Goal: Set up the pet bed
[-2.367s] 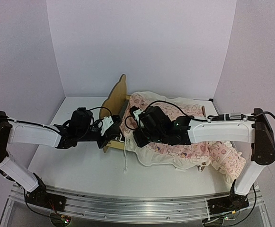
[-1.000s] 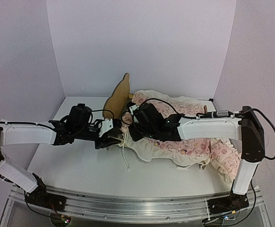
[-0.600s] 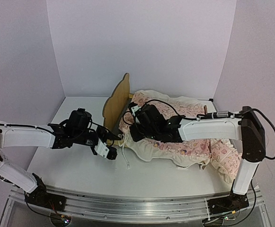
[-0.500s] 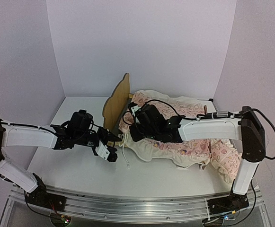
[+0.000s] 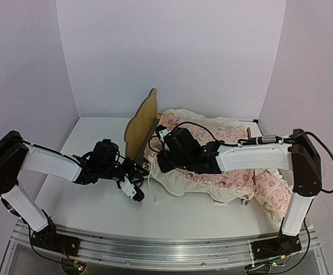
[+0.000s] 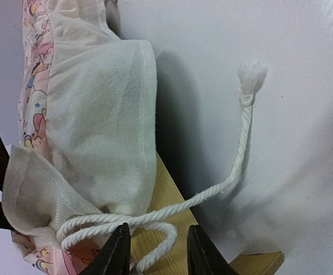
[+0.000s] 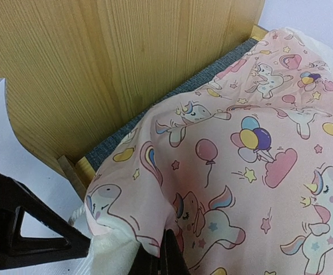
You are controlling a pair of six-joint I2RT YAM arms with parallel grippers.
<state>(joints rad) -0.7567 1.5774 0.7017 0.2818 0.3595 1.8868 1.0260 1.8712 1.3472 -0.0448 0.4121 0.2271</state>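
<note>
Left gripper (image 6: 157, 242) first: its fingers (image 6: 116, 256) are partway open, with a gap you can see straight through. A loop of white cord (image 6: 243, 149) lies in that gap, over a pale wooden rail of the pet bed (image 6: 167, 186). They're straddling the loop rather than squeezing it, as far as I can tell (the tips run off the bottom of the wrist view, so no promises). The rest of the cord snakes out onto the white worktop (image 5: 91, 206) and ends in a frayed knot. Right next to the fingers, the cream underside of the quilt (image 6: 106, 126) bunches over the rail.

Right gripper (image 7: 166, 253): closed tight, with a fold of the pink unicorn-and-balloon quilt pinched between the fingers. Just past that fold a strip of the grey base (image 7: 172, 102) shows, and behind that the wooden headboard (image 7: 126, 57) stands upright.

From the top camera, the bed sits around the middle of the worktop towards the back edge, headboard end pointing left. The quilt is piled all over it and spills off towards the right edge. The left arm comes in low from the front left corner, and the right arm stretches across from the right side over the quilt. Both grippers end up close together at the bed's front left corner.
</note>
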